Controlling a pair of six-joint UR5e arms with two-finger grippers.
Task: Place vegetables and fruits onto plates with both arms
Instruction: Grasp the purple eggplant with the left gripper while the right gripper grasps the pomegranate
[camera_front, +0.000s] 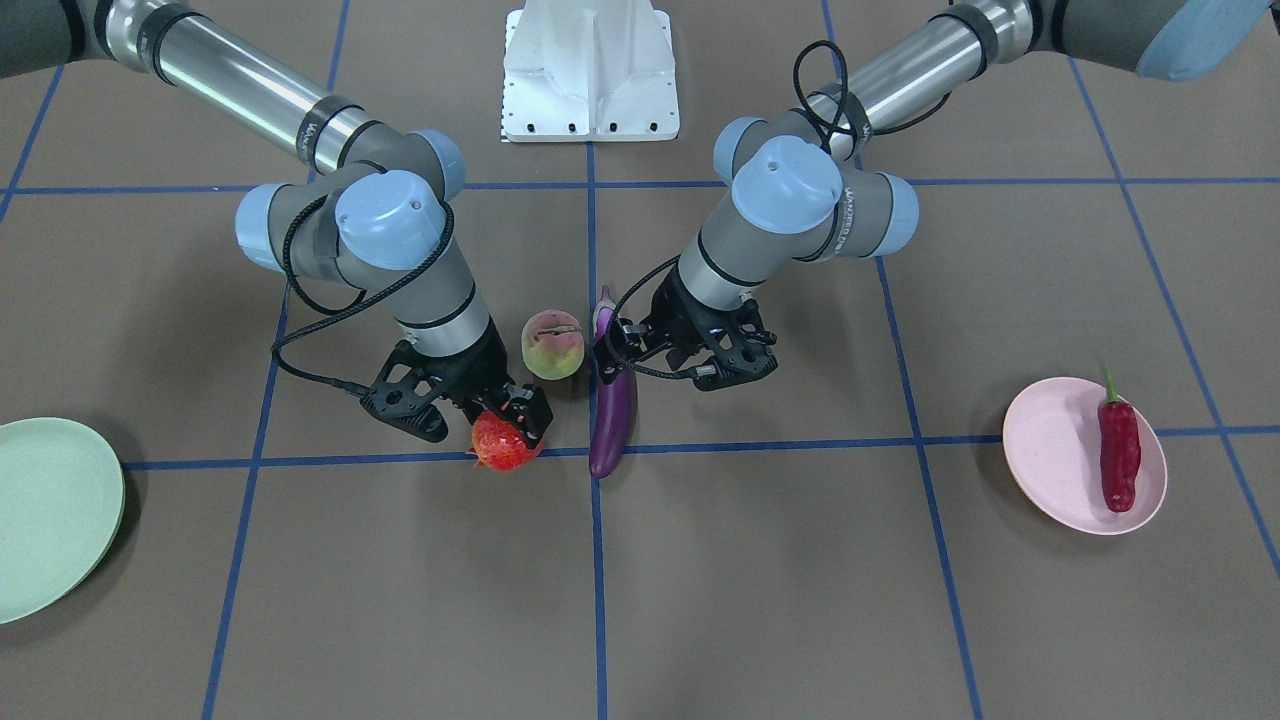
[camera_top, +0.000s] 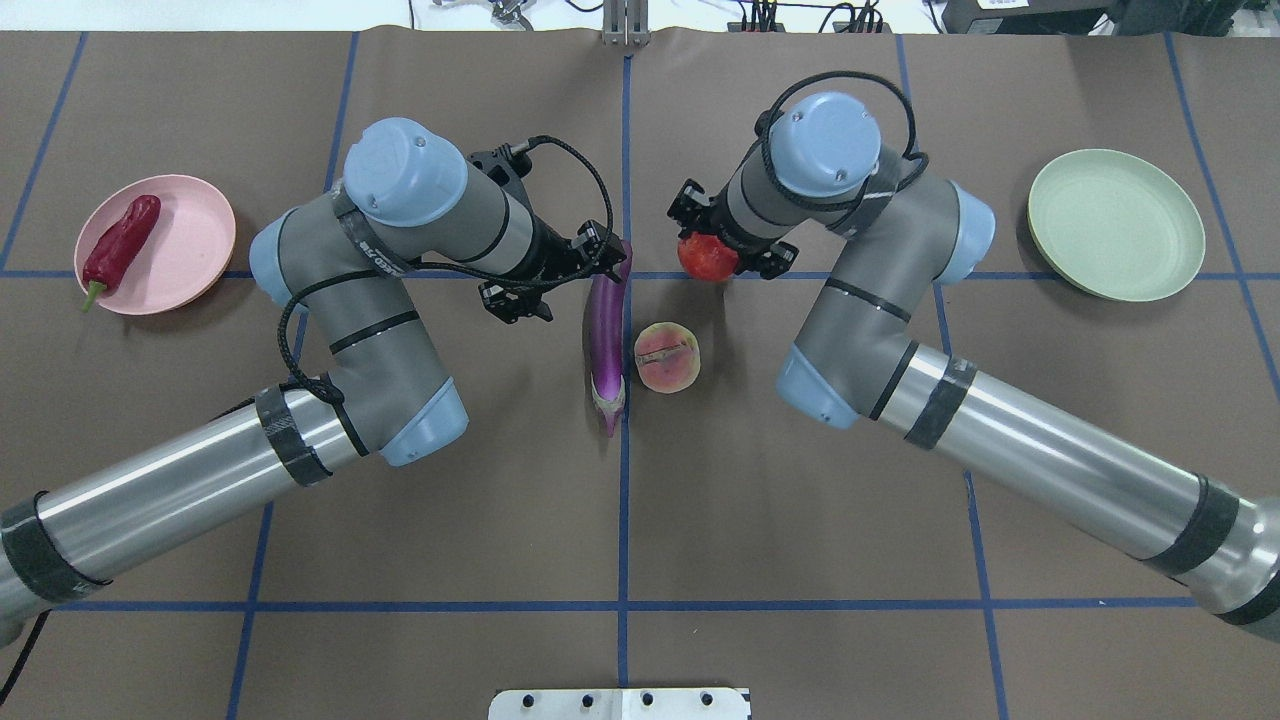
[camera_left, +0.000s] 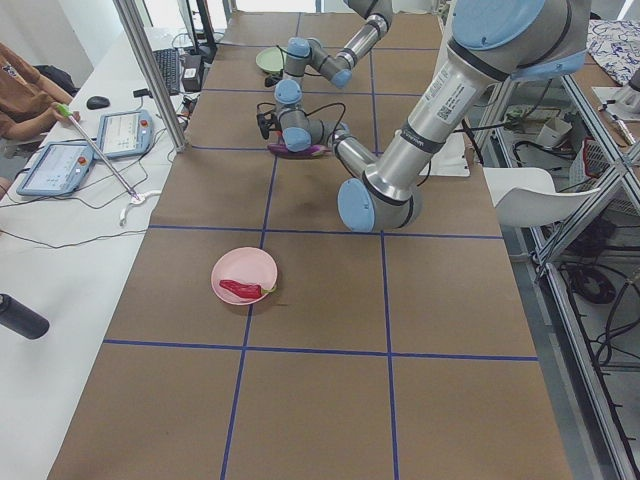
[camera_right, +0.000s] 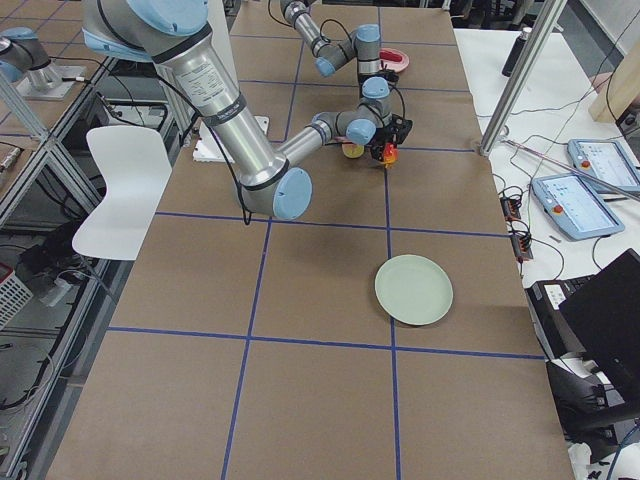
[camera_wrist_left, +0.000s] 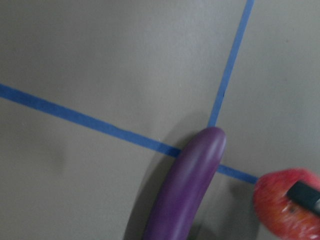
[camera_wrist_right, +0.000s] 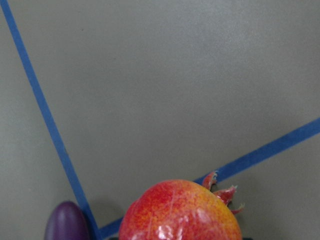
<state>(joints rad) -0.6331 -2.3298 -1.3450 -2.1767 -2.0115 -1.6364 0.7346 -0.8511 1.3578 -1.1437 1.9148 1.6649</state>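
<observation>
Eggplant (camera_front: 612, 410), peach (camera_front: 552, 345) and orange-red fruit (camera_front: 503, 442) grouped at the middle of the matte brown counter (camera_front: 800, 580).
Long, glossy and purple, the eggplant lies flat along a blue tape line (camera_front: 598, 600), with the round blushed peach just beside it. The left tool (camera_front: 670, 362) hangs close by the eggplant, jaws spread, holding nothing. The right tool (camera_top: 715, 250) is clamped on the bumpy orange-red fruit. A wrinkled red chili (camera_front: 1119, 455) lies on the shallow pink plate (camera_front: 1050, 450); the mint plate (camera_front: 50, 520) sits at the opposite end.

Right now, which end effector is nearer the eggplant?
Left. The left end effector is right at the eggplant; the right end effector is farther, beside it, gripping the red fruit.
</observation>
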